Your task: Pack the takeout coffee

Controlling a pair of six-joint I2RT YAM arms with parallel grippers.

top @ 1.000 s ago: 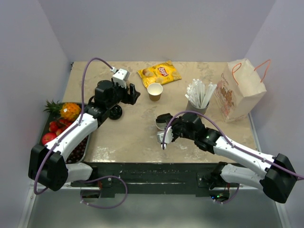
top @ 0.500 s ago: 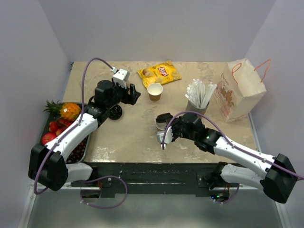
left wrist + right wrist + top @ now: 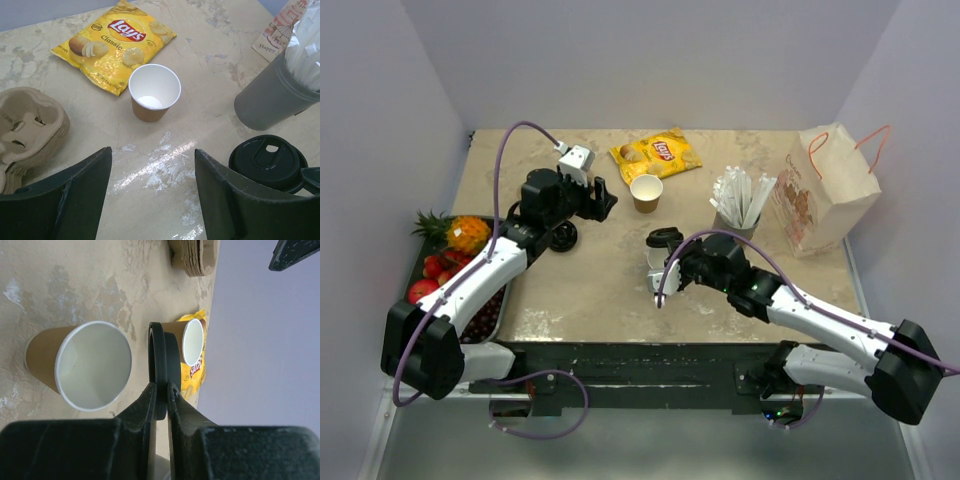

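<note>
- Between the right gripper [image 3: 161, 388] fingers: black lid [image 3: 158, 352], pinched by its rim, roughly level, clear of the worktop [image 3: 75, 285].
- Just below that gripper, slightly off to one side: open paper cup [image 3: 82, 367], upright, not capped yet.
- Step looks like capping. Centre the lid over the rim first, keep it flat, press straight down. An edge pinch can tip the lid, so seat the far side before letting go.
- Left gripper [image 3: 152, 151] is spread wide and holds nothing. A second cup [image 3: 154, 92] stands ahead of it. It could steady the paper cup during the press.
</note>
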